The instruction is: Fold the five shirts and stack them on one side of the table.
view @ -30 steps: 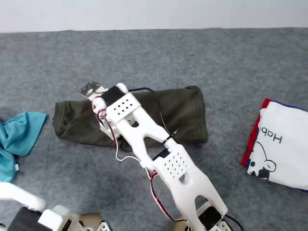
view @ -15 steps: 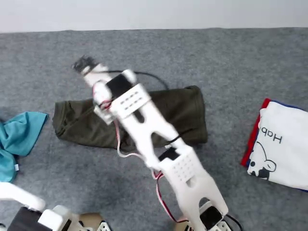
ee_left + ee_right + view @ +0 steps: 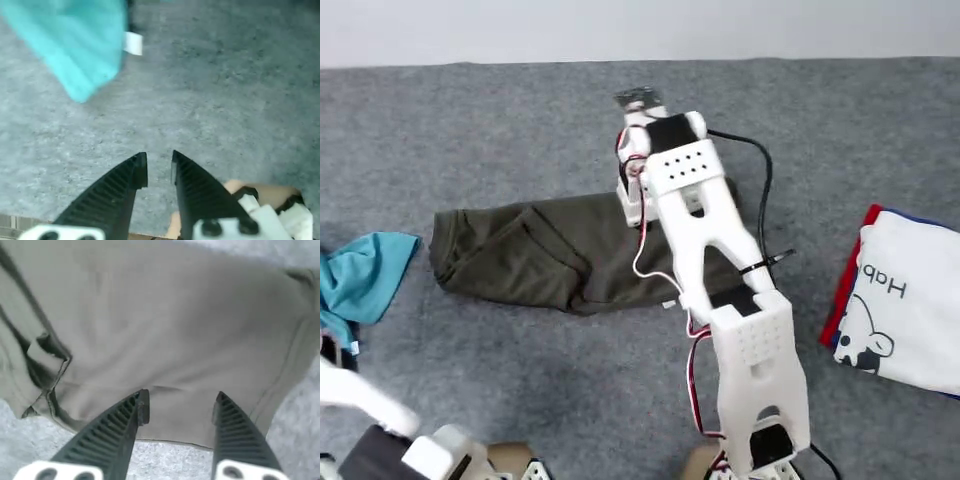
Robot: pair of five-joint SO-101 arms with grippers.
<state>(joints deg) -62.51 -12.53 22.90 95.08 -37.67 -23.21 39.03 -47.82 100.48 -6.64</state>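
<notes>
The grey worktop [image 3: 840, 130] holds it all. A dark green shirt [image 3: 520, 255] lies rumpled in the middle. A folded white shirt [image 3: 910, 310] tops a pile [image 3: 845, 290] at the right edge. A blue-green shirt [image 3: 360, 280] lies bunched at the left edge. The right arm [image 3: 705, 240] reaches over the green shirt. Its right pincer [image 3: 180, 407] is wide open above the shirt and holds nothing. The left pincer [image 3: 158, 162] is open just a crack over bare worktop near the blue-green shirt.
</notes>
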